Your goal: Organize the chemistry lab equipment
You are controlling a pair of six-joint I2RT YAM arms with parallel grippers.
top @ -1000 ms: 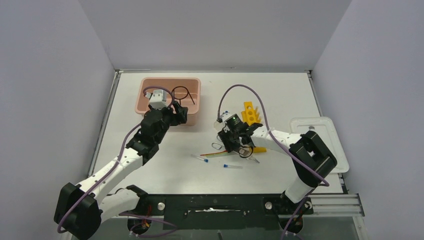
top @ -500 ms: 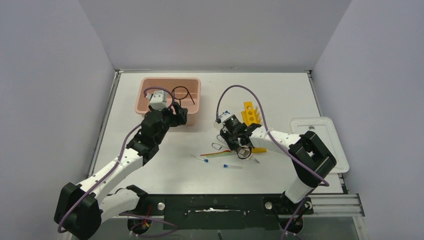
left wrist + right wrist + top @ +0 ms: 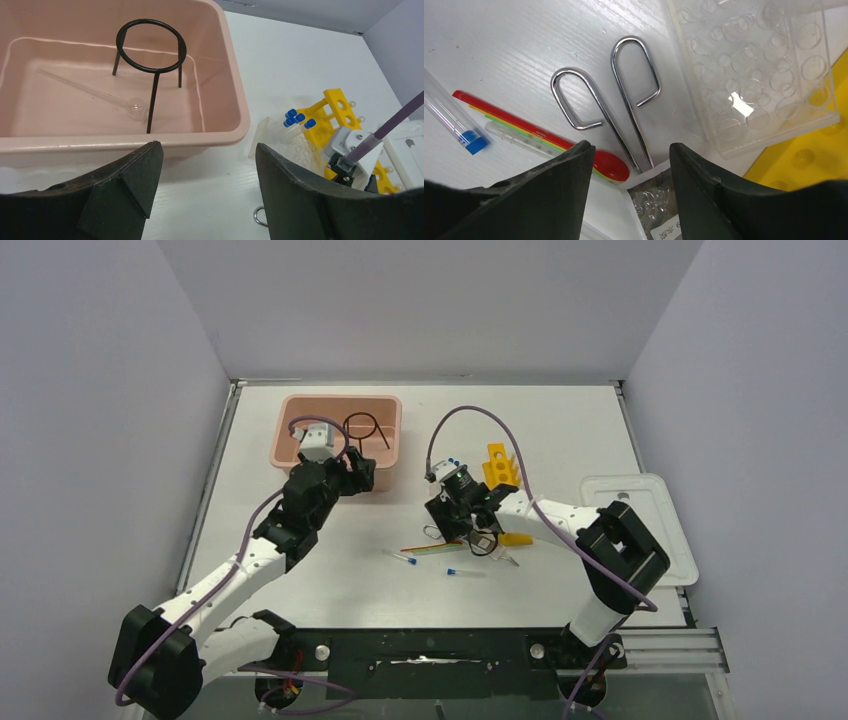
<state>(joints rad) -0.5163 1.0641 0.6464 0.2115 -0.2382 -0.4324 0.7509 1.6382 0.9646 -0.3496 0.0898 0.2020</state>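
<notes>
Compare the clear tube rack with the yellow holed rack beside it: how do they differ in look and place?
The clear tube rack is see-through; the yellow holed rack is opaque. The clear tube rack lies nearer the pink tub, the yellow holed rack beyond it. Both have rows of round holes and stand side by side.
</notes>
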